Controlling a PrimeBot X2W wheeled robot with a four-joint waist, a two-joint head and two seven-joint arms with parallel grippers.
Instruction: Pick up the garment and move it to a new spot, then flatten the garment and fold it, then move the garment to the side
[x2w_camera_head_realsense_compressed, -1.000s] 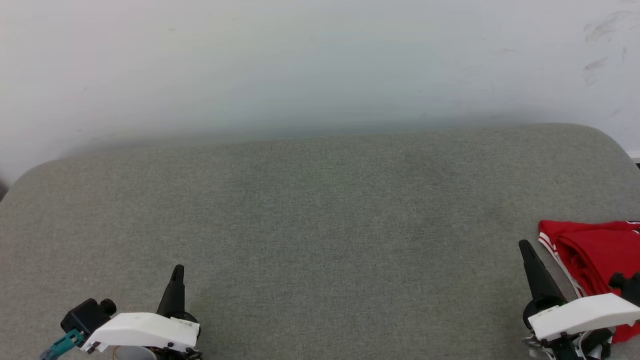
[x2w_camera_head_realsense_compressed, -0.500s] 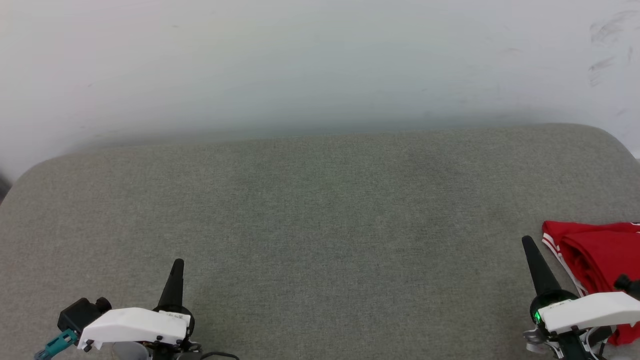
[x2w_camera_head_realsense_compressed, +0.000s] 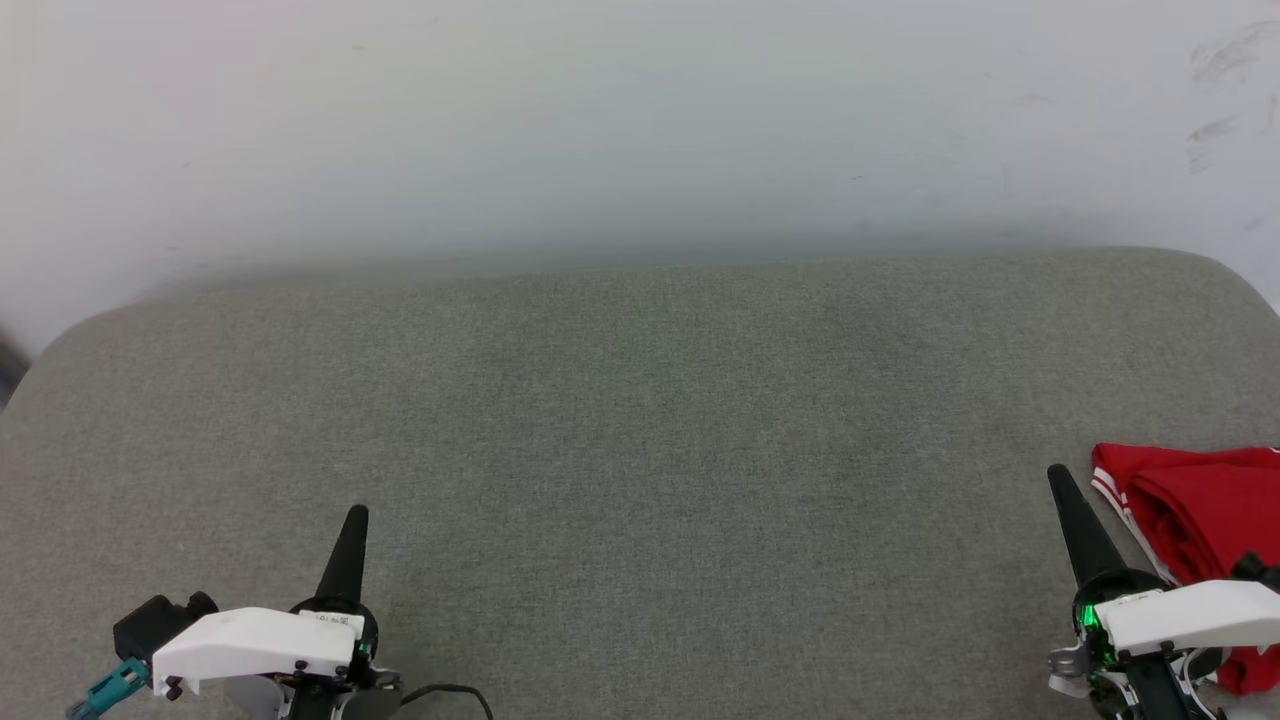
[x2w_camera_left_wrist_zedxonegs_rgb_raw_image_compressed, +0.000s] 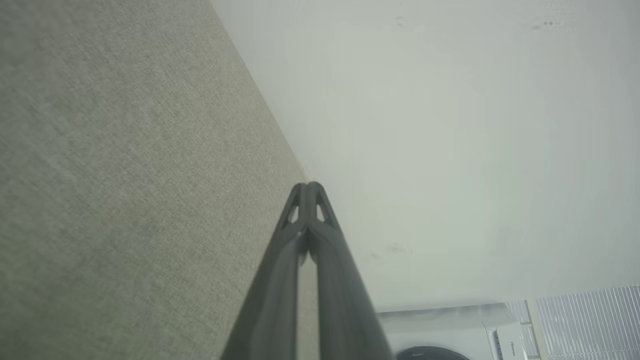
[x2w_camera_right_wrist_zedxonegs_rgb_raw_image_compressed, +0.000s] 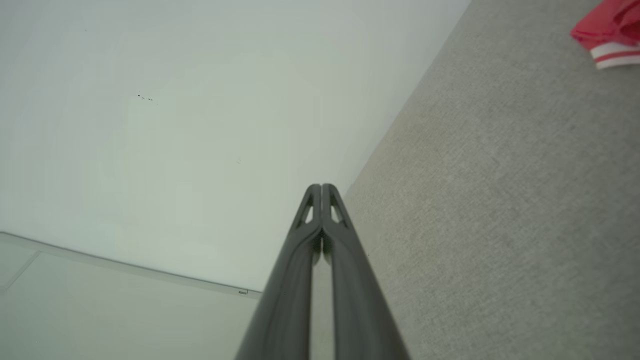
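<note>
Head view, garment (x2w_camera_head_realsense_compressed: 1195, 505) far right, striped trim (x2w_camera_head_realsense_compressed: 1108, 489) leftward, axis cropped, left pincer (x2w_camera_head_realsense_compressed: 355, 514) and right pincer (x2w_camera_head_realsense_compressed: 1055, 474) closed

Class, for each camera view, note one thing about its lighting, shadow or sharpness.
Head view: soft, even light, faint shadow where grey cushion meets wall. Left wrist view: left gripper blurred near the lens. Right wrist view: right gripper likewise, garment soft.
</note>
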